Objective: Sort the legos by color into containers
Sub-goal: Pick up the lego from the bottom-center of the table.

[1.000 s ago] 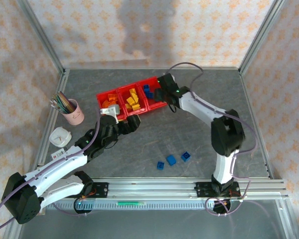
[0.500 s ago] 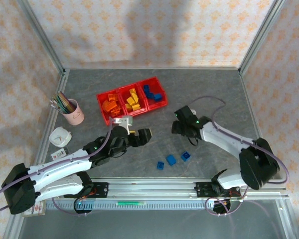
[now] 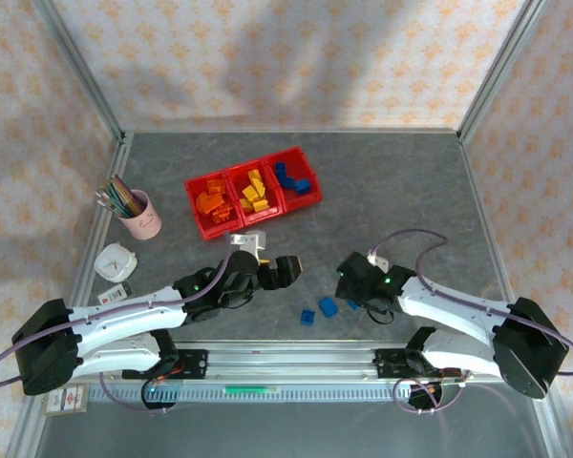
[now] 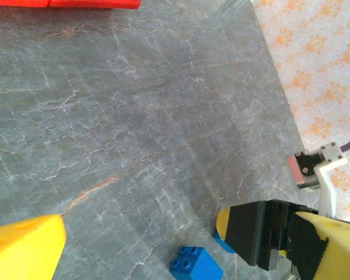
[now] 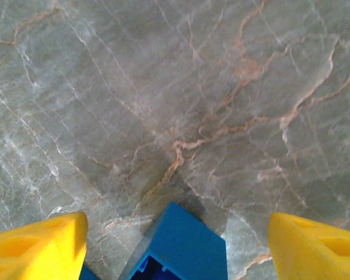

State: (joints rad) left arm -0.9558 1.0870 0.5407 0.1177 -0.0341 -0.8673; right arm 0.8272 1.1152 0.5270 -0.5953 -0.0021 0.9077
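Blue lego (image 5: pixel 178 245) lies on table (image 3: pixel 411 191) between the spread, unclenched fingers of right gripper (image 5: pixel 178 233), likely lined up for a grab, left gripper (image 3: pixel 291 270) spread and empty nearby, bins (image 3: pixel 265 218) well behind holding sorted ones.

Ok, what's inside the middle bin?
Yellow bricks, loosely piled, fill much of the bin. Its floor under them is covered, so anything beneath cannot be seen.

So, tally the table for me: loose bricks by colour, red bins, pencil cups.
Loose blue bricks: 3, one partly under the right gripper
Red bins: 3
Pink pencil cup: 1
Total: 7
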